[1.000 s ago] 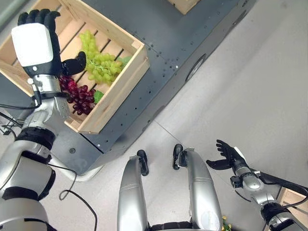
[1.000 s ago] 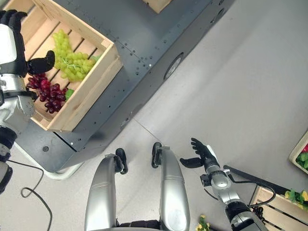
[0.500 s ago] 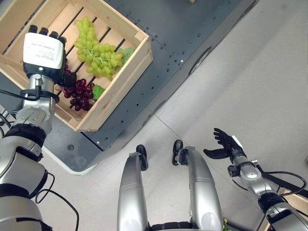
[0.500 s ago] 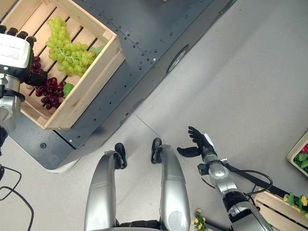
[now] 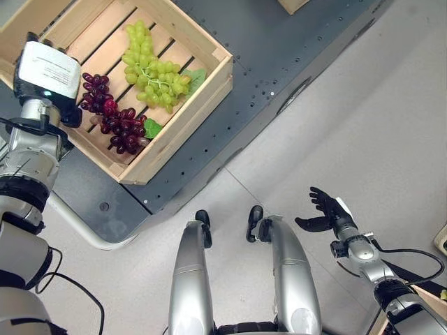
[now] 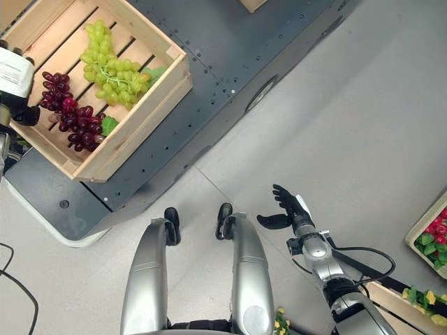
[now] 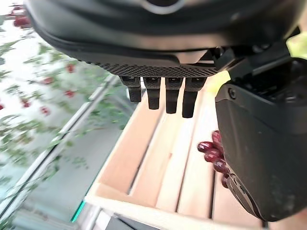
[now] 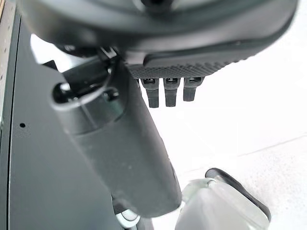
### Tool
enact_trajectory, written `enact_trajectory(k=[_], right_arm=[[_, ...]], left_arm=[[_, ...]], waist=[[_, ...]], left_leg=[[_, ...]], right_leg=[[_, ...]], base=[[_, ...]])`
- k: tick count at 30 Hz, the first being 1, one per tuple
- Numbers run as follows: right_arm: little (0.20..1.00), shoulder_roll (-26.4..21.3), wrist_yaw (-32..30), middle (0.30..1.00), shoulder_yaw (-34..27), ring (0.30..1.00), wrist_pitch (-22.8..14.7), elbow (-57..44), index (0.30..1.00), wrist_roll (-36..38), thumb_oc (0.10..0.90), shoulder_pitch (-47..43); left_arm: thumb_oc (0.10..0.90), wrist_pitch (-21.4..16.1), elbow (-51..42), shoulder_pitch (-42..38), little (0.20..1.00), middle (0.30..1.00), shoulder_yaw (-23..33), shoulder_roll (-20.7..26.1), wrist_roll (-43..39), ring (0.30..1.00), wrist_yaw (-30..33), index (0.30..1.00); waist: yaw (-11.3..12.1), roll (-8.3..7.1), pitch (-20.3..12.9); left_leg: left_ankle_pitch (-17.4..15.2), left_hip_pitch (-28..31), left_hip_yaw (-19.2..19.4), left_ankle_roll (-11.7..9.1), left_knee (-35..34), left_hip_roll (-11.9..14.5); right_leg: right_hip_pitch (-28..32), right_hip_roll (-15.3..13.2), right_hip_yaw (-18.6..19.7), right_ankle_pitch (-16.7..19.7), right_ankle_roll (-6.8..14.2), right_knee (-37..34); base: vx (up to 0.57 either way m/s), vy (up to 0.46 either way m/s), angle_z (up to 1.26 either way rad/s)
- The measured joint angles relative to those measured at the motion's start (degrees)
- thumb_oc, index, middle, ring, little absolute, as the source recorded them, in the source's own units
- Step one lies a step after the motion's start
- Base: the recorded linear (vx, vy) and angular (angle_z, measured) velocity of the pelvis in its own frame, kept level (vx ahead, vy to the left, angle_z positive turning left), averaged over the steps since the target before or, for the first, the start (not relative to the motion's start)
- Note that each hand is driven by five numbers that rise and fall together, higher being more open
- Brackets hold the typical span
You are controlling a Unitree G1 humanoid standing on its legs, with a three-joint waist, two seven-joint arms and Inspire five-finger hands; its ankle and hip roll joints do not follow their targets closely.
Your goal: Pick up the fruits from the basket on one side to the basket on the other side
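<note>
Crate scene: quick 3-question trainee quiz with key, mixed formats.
1. True or false: the green grapes and the red grapes lie in the same crate.
2. Which hand is at the crate?
A. left hand
B. right hand
C. both
3. Fill in: the right hand is held above the ____, fingers straight.

Key
1. True: both bunches lie on the slats of the one wooden crate.
2. A: the left hand is at the crate's edge next to the red grapes, holding nothing.
3. floor.

Head stereo pair looks down; wrist cameras sit close.
</note>
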Motion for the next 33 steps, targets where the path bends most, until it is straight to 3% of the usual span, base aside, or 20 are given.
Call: enact_trajectory(k=[6, 12, 16, 18, 25, 29, 33], right_arm=[[0.900, 0.0, 0.0, 0.900, 0.2, 0.900, -0.6, 1.2, 0.900, -0.2, 0.800, 0.0], [0.900, 0.0, 0.0, 0.900, 0.3, 0.900, -1.0, 2.3, 0.900, -0.3, 0.800, 0.0], [0.900, 0.1, 0.0, 0.900, 0.3, 0.900, -1.0, 2.3, 0.900, -0.6, 0.800, 0.1], [0.900, 0.1, 0.0, 0.900, 0.2, 0.900, -1.0, 2.4, 0.900, -0.6, 0.800, 0.1], [0.900, 0.1, 0.0, 0.900, 0.2, 0.900, -1.0, 2.6, 0.900, -2.2, 0.800, 0.1], [0.900, 0.1, 0.0, 0.900, 0.2, 0.900, -1.0, 2.6, 0.900, -2.2, 0.800, 0.1], [0.900, 0.1, 0.0, 0.900, 0.2, 0.900, -1.5, 2.6, 0.900, -2.2, 0.800, 0.0]], left_arm=[[0.800, -4.6, -1.9, 0.0, 0.900, 0.900, -0.1, 1.0, 3.7, 0.900, -0.3, 0.900], [0.800, -15.3, -6.8, -0.4, 0.900, 0.900, -3.0, 5.3, 4.2, 0.900, 4.4, 0.900], [0.800, -21.3, -8.2, -0.5, 0.900, 0.900, -4.4, 5.7, 4.2, 0.900, 7.0, 0.900], [0.800, -25.1, -7.9, -0.5, 0.900, 0.900, -4.4, 5.8, 4.2, 0.900, 7.1, 0.900], [0.800, -32.8, -8.0, -0.6, 0.900, 0.900, -5.9, 5.8, 2.7, 0.900, 3.6, 0.900], [0.800, -34.3, -8.5, -1.6, 0.900, 0.900, -6.6, 5.8, -2.2, 0.900, -0.7, 0.900], [0.800, -33.3, -8.5, -2.8, 0.900, 0.900, -6.6, 5.8, -5.1, 0.900, -4.5, 0.900]], waist=[[0.0, -0.40, 0.1], [0.2, -0.59, 0.0], [0.5, -0.59, 0.0], [0.5, -0.59, 0.0], [0.2, -0.60, 0.0], [0.1, -0.60, 0.0], [0.1, -0.60, 0.0]], left_leg=[[-0.1, 2.2, 0.1, 0.1, -1.4, 0.0], [-0.1, 4.2, 0.0, 0.2, -2.6, -0.2], [-0.1, 4.0, -0.1, 0.2, -2.5, -0.3], [-0.1, 3.7, -0.1, 0.2, -2.5, -0.3], [-0.2, 1.6, 0.0, 0.3, -2.0, -0.3], [-0.3, 0.9, 0.0, 0.4, -1.7, -0.3], [-0.3, -0.2, 0.0, 0.5, -1.6, -0.3]], right_leg=[[2.4, 0.0, -0.3, 0.1, 0.2, -1.6], [4.5, -0.1, -0.5, 0.2, 0.5, -2.9], [4.4, -0.1, -0.5, 0.2, 0.5, -2.9], [4.1, -0.1, -0.5, 0.2, 0.5, -2.9], [2.1, -0.1, -0.5, 0.2, 0.6, -2.6], [1.4, -0.2, -0.4, 0.3, 0.6, -2.4], [0.3, -0.3, -0.4, 0.3, 0.7, -2.3]], base=[[0.03, -0.029, -0.01], [0.02, -0.020, 0.01], [0.01, 0.000, 0.00], [0.02, 0.008, 0.00], [0.00, 0.000, 0.00], [0.00, 0.000, 0.00], [-0.01, 0.028, 0.01]])
